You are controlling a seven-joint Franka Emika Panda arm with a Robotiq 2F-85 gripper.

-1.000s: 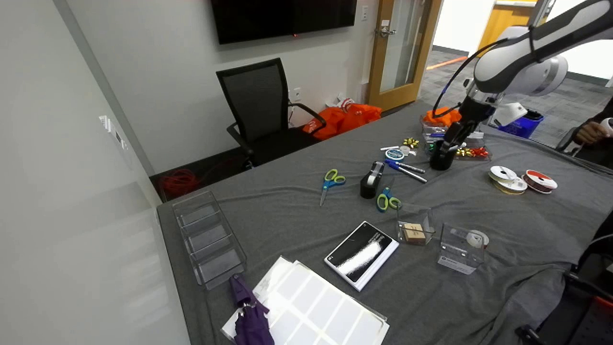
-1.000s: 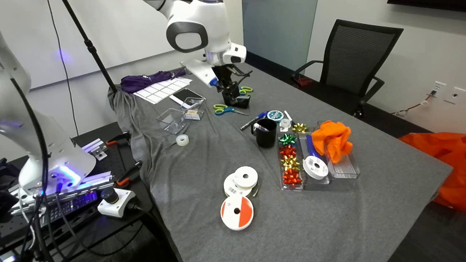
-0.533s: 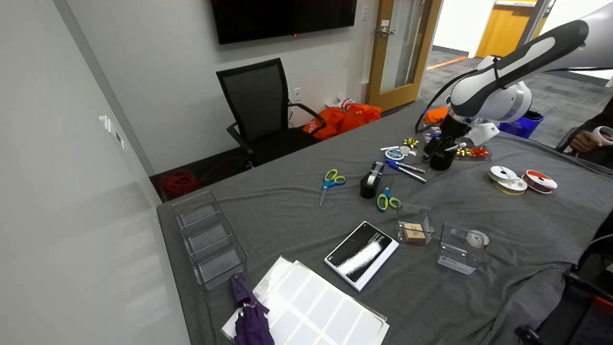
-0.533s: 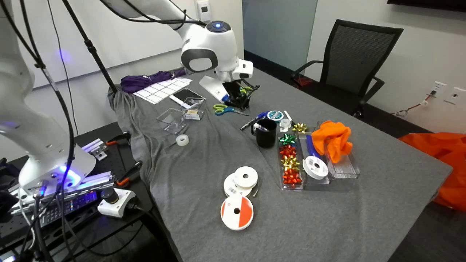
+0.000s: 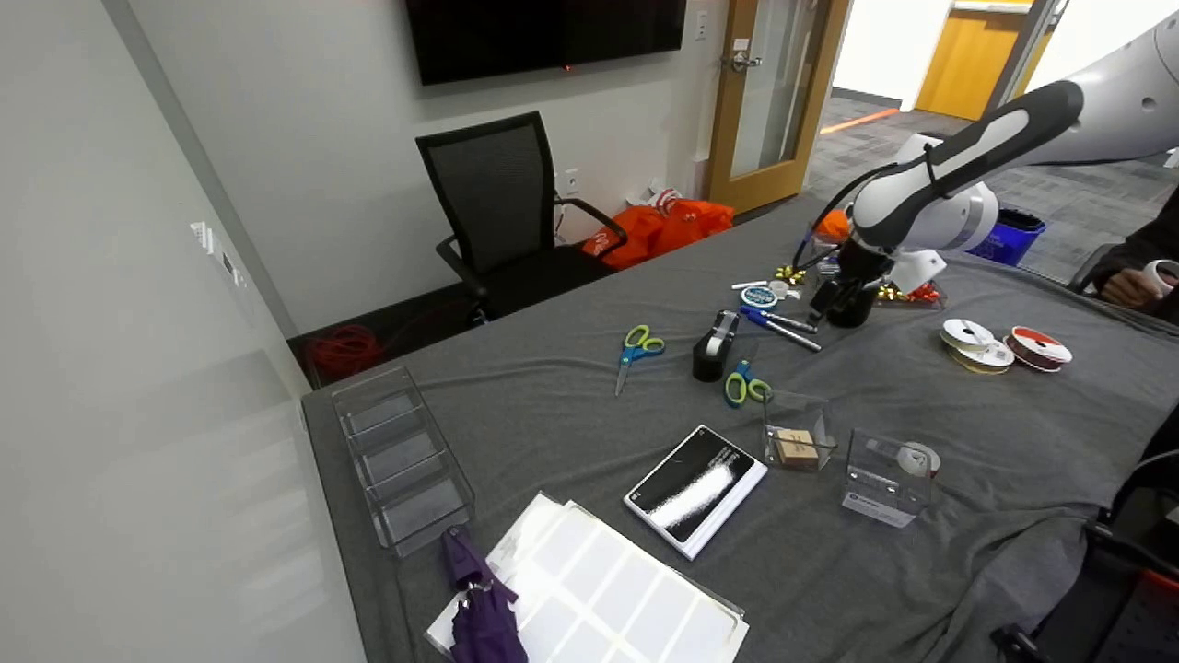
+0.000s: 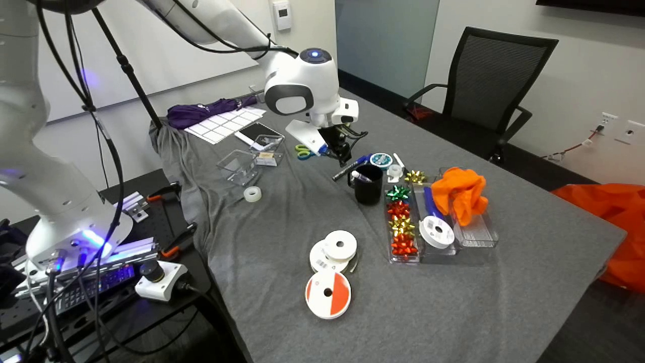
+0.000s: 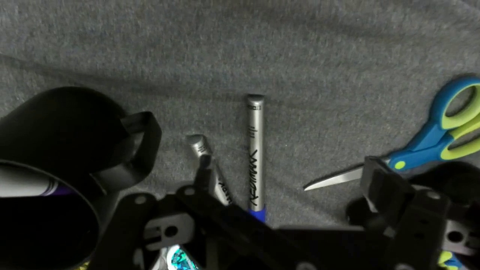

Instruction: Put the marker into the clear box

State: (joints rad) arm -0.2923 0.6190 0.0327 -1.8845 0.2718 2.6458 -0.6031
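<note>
Two silver markers with blue caps lie side by side on the grey cloth. In the wrist view the nearer-centre marker (image 7: 256, 150) stands upright in the picture between the fingers; the other marker (image 7: 222, 187) is partly behind the left finger. They also show in exterior views, markers (image 5: 787, 331) and marker (image 6: 347, 170). My gripper (image 7: 288, 165) is open and holds nothing, above the markers; it also shows in both exterior views, gripper (image 5: 822, 311) and gripper (image 6: 344, 157). A small clear box (image 5: 820, 451) holds a tan block. Another clear box (image 5: 889, 474) with a white label stands beside it.
A black mug (image 6: 368, 189) with a marker inside stands close beside the gripper. Scissors (image 7: 420, 155) and a black tape dispenser (image 5: 711, 354) lie on the other side. Ribbon spools (image 6: 332, 257), a tray of bows (image 6: 403, 257) and a divided clear tray (image 5: 402, 479) are on the table.
My gripper has moved towards the markers and lower, passing from over the tape dispenser to beside the mug as seen in an exterior view. The objects on the table have not moved.
</note>
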